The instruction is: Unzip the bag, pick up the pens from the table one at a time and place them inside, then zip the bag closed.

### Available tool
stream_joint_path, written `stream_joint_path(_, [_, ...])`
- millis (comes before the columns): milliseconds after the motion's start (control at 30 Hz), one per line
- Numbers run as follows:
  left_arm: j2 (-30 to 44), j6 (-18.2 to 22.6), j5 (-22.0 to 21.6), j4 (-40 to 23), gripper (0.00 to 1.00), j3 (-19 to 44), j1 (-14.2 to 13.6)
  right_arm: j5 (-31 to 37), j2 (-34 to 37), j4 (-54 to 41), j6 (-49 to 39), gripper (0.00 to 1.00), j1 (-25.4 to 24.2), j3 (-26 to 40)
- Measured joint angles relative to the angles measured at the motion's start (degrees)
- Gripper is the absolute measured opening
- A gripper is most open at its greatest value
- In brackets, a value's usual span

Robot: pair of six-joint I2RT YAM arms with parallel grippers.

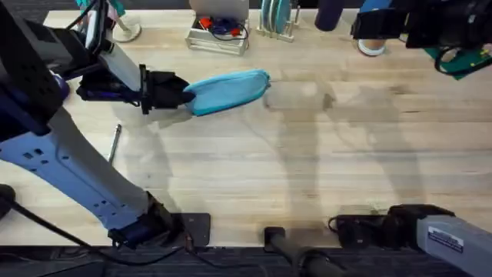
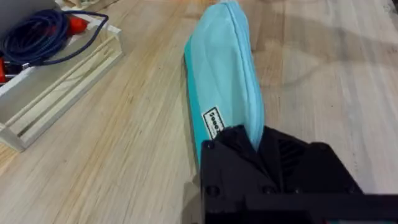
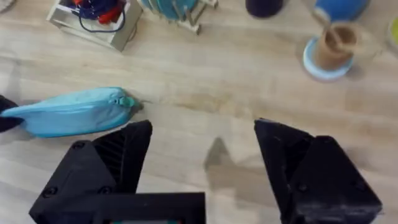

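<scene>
Your left gripper (image 1: 183,94) is clamped on the left end of the bag (image 1: 228,90), black fingers (image 2: 239,146) pinching the teal fabric next to its small label. The bag is held with its left end up off the table (image 1: 307,169), far-left of centre, long axis running left to right, zipper pull at its right end (image 3: 126,100). One silvery pen (image 1: 114,142) lies on the wood near the left edge, nearer than the bag and well apart from it. Your right gripper (image 3: 202,168) hangs spread wide, nothing between the fingers, over bare table to the right of the bag. A white tray with coiled cable (image 1: 217,34) sits just beyond the bag at the far edge.
</scene>
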Motion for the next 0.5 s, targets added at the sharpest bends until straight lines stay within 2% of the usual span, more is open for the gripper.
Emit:
stream_joint_path(267, [0.00,0.00,0.00,0.00,0.041,0.00,0.00,-2.12,0.25,1.26,-6.36,0.995,0.00,0.18])
stream_joint_path(500, [0.00,0.00,0.01,0.00,0.041,0.00,0.00,-3.28,6.24,-1.74,-10.59,0.995,0.00,4.85])
